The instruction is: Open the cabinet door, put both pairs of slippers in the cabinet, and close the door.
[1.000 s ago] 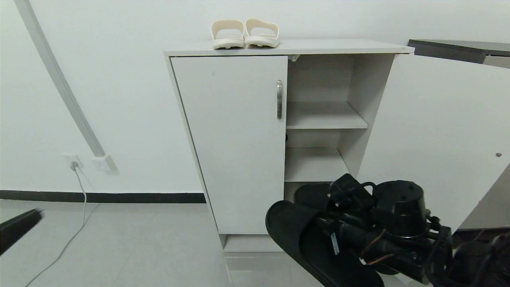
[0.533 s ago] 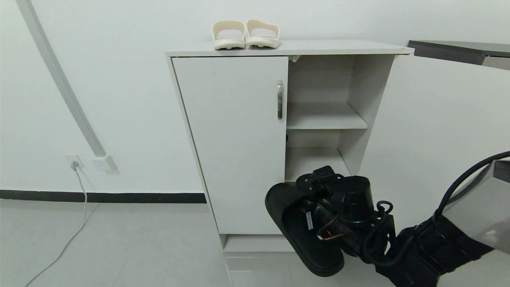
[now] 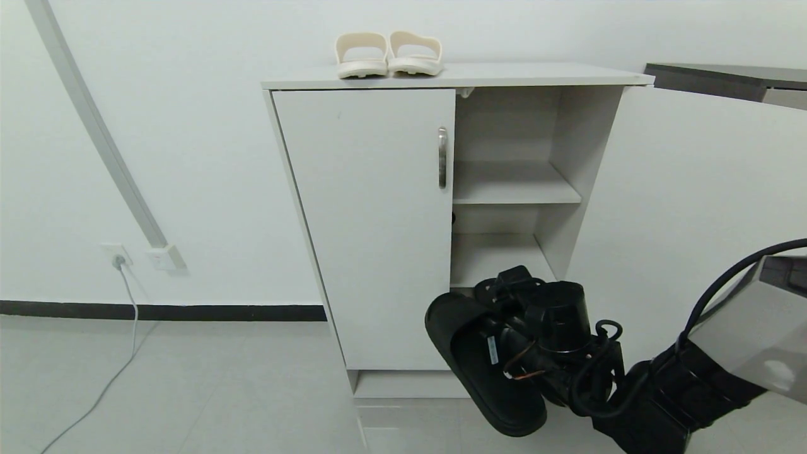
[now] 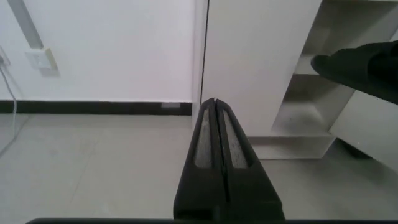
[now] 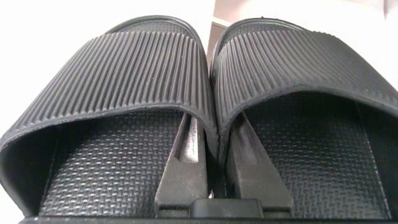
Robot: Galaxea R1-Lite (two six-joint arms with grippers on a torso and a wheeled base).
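Observation:
The white cabinet [image 3: 378,227] has its left door closed and its right door [image 3: 687,208] swung open, baring two shelves [image 3: 510,186]. A pair of cream slippers [image 3: 388,55] sits on the cabinet top. My right gripper [image 3: 504,328] is shut on a pair of black slippers [image 3: 482,366], held low in front of the open bottom compartment. In the right wrist view its fingers [image 5: 186,165] pinch the inner straps of the black slippers [image 5: 124,81] together. My left gripper [image 4: 216,124] is shut and holds nothing, hanging over the floor left of the cabinet [image 4: 261,56].
A metal handle [image 3: 442,157] is on the closed left door. A wall socket with a grey cable [image 3: 120,265] is at the left wall. A grey diagonal conduit [image 3: 88,120] runs up the wall. Tiled floor [image 3: 189,391] lies open to the left.
The right arm has carried the black slippers forward toward the bottom compartment over the last second, then nearly stopped. A dark object at the left edge has left the head view.

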